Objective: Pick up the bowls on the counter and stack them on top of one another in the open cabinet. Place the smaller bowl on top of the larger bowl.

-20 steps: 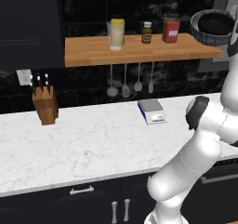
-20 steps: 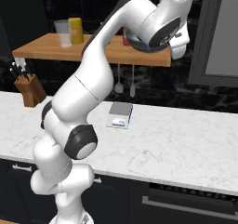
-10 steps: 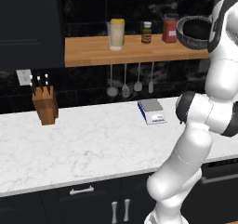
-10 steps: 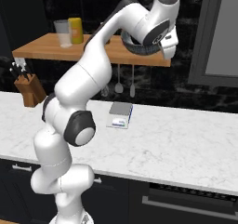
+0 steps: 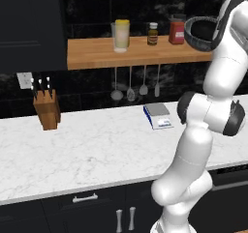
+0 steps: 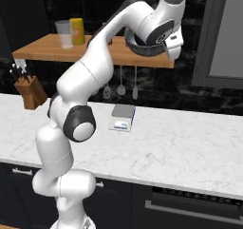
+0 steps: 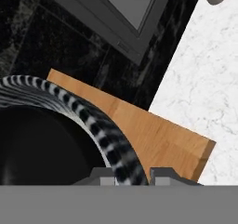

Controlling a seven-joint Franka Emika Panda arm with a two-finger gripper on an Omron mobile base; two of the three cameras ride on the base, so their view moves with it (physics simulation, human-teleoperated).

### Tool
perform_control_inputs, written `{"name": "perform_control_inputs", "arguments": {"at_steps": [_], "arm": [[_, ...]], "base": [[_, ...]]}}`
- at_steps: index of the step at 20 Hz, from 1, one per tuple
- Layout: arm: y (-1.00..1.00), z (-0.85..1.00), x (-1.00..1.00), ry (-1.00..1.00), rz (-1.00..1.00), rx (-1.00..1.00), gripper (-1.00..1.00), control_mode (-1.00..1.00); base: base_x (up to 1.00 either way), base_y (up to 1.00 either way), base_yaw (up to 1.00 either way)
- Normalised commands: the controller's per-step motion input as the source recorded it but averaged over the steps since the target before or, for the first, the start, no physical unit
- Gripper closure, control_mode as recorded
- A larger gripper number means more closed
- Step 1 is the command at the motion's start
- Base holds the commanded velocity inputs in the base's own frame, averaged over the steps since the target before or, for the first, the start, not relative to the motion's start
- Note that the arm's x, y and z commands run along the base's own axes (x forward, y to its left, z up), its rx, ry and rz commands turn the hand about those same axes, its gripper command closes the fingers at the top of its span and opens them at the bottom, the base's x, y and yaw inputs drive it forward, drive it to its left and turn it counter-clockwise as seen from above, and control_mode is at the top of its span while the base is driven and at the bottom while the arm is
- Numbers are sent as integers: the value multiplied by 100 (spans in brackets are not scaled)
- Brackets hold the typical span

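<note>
L + R base cams sit behind arm, facing fwd/down over surface (image 5: pixel 97 150); both share wooden shelf (image 6: pixel 42 50). Hand cam v. close, on larger bowl (image 7: pixel 93 121) rim above shelf end.

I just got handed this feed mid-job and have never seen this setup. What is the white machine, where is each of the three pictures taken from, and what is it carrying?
The white machine is a jointed robot arm on a driving base. Two pictures come from cameras behind it, left and right; the third looks along its claw.

The claw is shut on the rim of the larger bowl, grey and ribbed, held up over the right end of the wooden shelf, well above the counter.

On the counter stand a knife block and a small kitchen scale. The shelf carries jars and bottles, with utensils hanging beneath.
</note>
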Motion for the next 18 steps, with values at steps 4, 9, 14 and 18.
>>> {"name": "perform_control_inputs", "arguments": {"at_steps": [4, 9, 14, 18], "arm": [[2, -1, -17, -1, -1, 0, -100, -100], [0, -28, -87, -14, 0, 0, -100, -100], [0, -48, -100, -19, 0, 0, -100, -100], [20, -100, -100, -15, 0, -7, -100, -100]], "base": [[0, 0, 0], [0, 0, 0], [0, 0, 0], [0, 0, 0]]}}
